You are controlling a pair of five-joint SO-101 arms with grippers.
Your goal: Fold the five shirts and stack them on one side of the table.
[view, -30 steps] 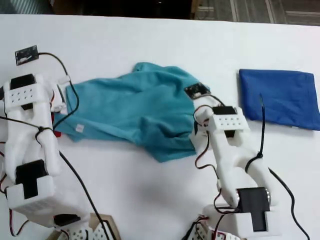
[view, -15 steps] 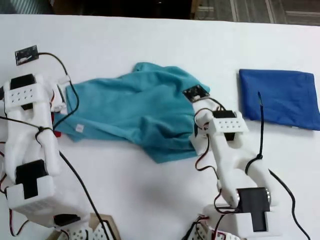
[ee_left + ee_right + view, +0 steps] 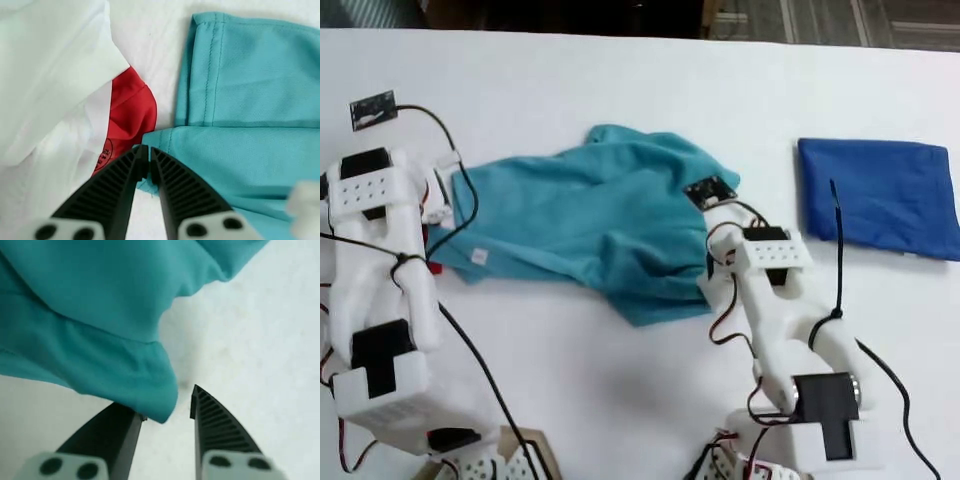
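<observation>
Between the parted jaws of the right gripper [image 3: 169, 402] lies a corner of the teal shirt [image 3: 90, 315]

The right gripper [image 3: 168, 401] slides back toward the near side along the teal shirt's [image 3: 590, 220] right edge, ending at its near right corner.

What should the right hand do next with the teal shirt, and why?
Probably close the right hand on the corner of the teal shirt: it stands open with that corner lying in its gap, and the left hand looks shut on the opposite edge.
</observation>
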